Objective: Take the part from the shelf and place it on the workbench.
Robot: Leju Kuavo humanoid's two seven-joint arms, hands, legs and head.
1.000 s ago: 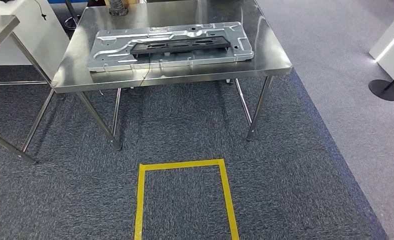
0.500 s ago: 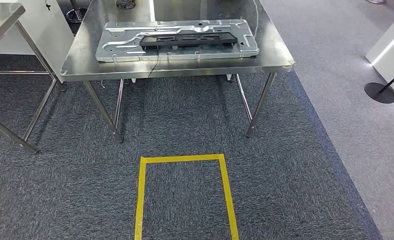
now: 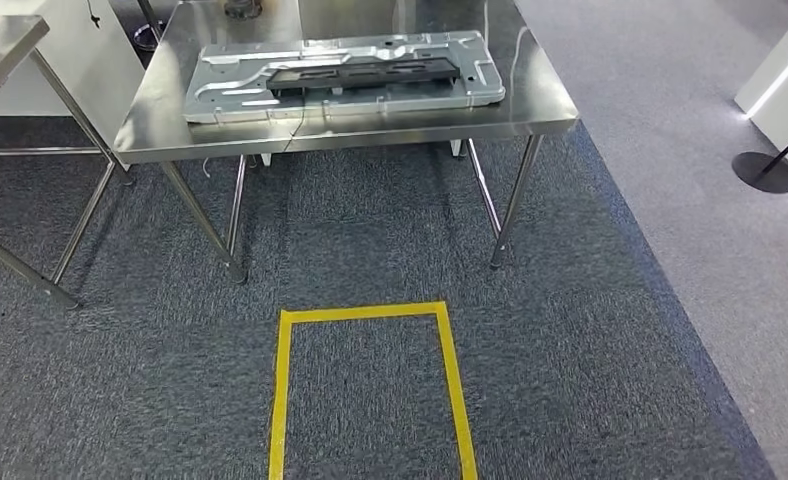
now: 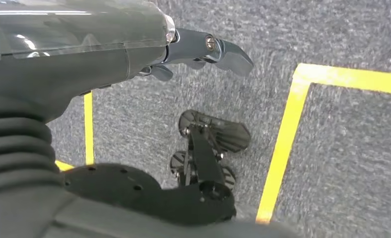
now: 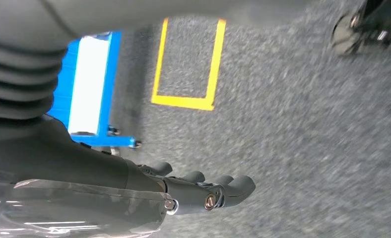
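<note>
A long black part (image 3: 360, 72) lies on a stamped silver metal panel (image 3: 390, 98), which rests on the steel workbench (image 3: 535, 105) at the top of the head view. My left hand (image 4: 203, 49) hangs over the grey carpet, fingers loosely extended and holding nothing. My right hand (image 5: 203, 191) hangs over the carpet too, its fingers side by side with nothing in them. A blue and white shelf cart (image 5: 92, 89) stands on the floor beyond the right hand.
A yellow tape rectangle (image 3: 370, 312) marks the carpet in front of the workbench. A second steel table (image 3: 0, 40) stands at the left. At the right are a black round stand base (image 3: 765, 172) and a white unit (image 3: 785, 80).
The whole head picture has shifted: the workbench now sits a little higher, so the camera moved. The part and panel lie as before.
</note>
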